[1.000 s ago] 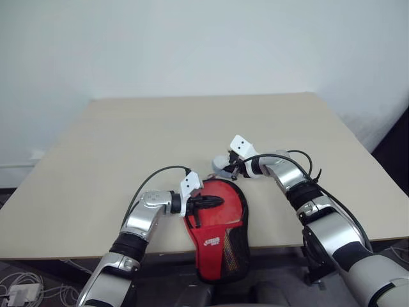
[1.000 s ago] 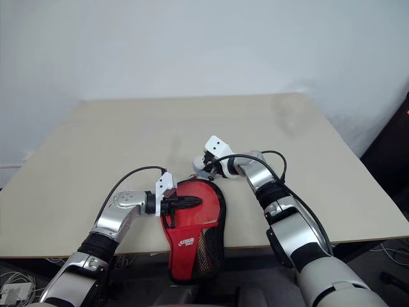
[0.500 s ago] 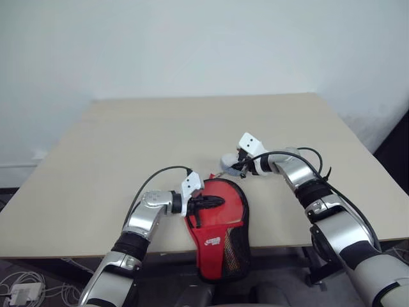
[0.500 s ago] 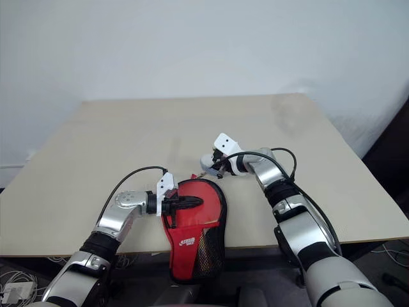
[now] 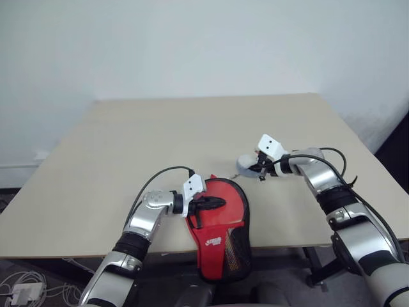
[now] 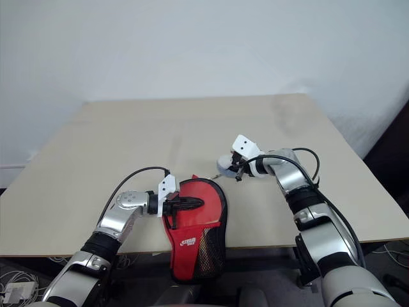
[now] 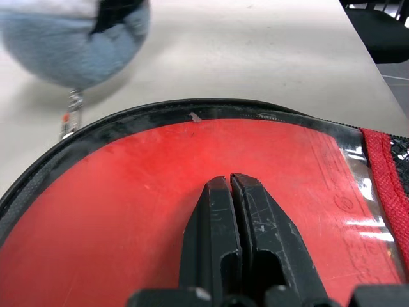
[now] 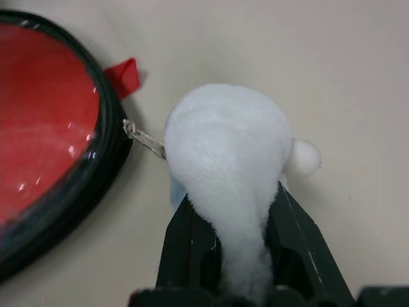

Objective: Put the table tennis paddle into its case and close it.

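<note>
Case (image 5: 220, 224) lies at the near edge of the desk (image 5: 128, 141), red side up, its narrow end with the white logo and black mesh panel hanging past the edge. A clear window over the round part shows the red rubber face of the table tennis paddle (image 7: 160, 192) inside; the handle cannot be made out. Black edging runs around the round end, with a small red tab (image 8: 123, 73) at the rim.

My left pincer (image 5: 216, 202) rests on top of the case's round part, its two black fingers (image 7: 217, 230) pressed together with nothing between them.

My right pincer (image 8: 238, 211) is over the desk, just beyond and to the right of the case's round end. It pinches a soft, pale blue-white plush charm (image 8: 223, 153). A short metal chain (image 8: 144, 137) links the charm to the case's black rim. The chain looks drawn out between charm and rim. Whether the zip is fully run round I cannot tell.
</note>
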